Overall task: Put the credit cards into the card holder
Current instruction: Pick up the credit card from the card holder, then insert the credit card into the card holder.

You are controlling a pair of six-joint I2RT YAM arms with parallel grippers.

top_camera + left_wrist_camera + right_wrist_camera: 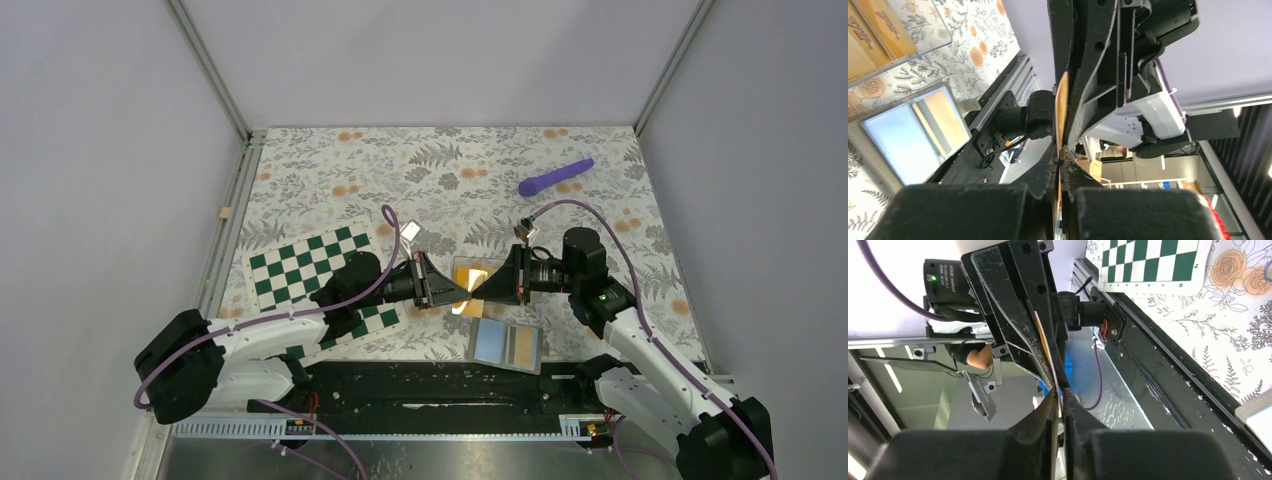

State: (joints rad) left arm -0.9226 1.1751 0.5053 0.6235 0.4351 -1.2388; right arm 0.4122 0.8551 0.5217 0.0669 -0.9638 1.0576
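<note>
One orange-yellow credit card (468,300) is held on edge between both grippers, well above the table at the middle front. My left gripper (458,291) comes in from the left and is shut on it. My right gripper (482,289) comes in from the right and is shut on the same card. The left wrist view shows the card (1062,105) edge-on; so does the right wrist view (1044,342). More orange cards lie in a clear box (472,270) behind the grippers. The card holder (505,345) lies open near the front edge, one card in a sleeve (943,114).
A green-and-white chessboard (305,272) lies at the left under the left arm. A purple rod (556,177) lies at the back right. The black base rail (440,385) runs along the near edge, just in front of the card holder.
</note>
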